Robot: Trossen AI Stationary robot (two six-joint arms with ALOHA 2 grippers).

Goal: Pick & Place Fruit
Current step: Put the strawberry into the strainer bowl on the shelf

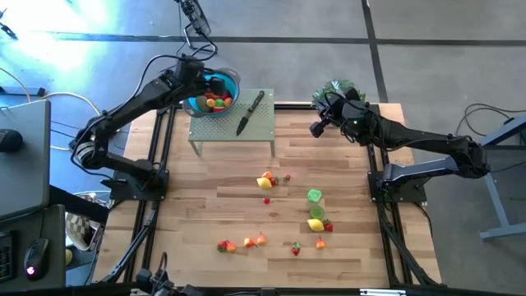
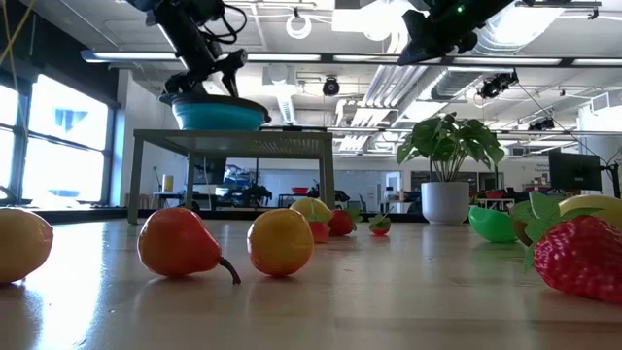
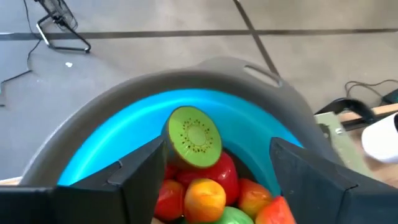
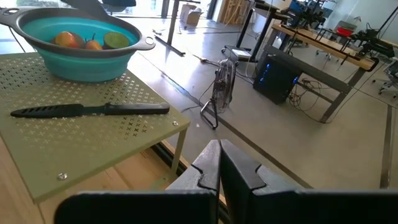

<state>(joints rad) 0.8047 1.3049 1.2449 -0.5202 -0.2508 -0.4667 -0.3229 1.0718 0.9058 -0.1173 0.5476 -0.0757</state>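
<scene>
A blue bowl with a grey rim stands on a small green perforated stand at the table's far side. Several toy fruit lie in it; a green kiwi half rests on top of the red and orange pieces. My left gripper hangs open just above the bowl, one finger on either side of the pile, holding nothing. Several more fruit lie scattered on the wooden table. My right gripper is shut and empty, raised at the far right by the stand.
A black-handled knife lies on the stand beside the bowl. A potted plant stands at the far right corner, behind my right arm. In the low view a pear, a lemon and a strawberry lie near the camera.
</scene>
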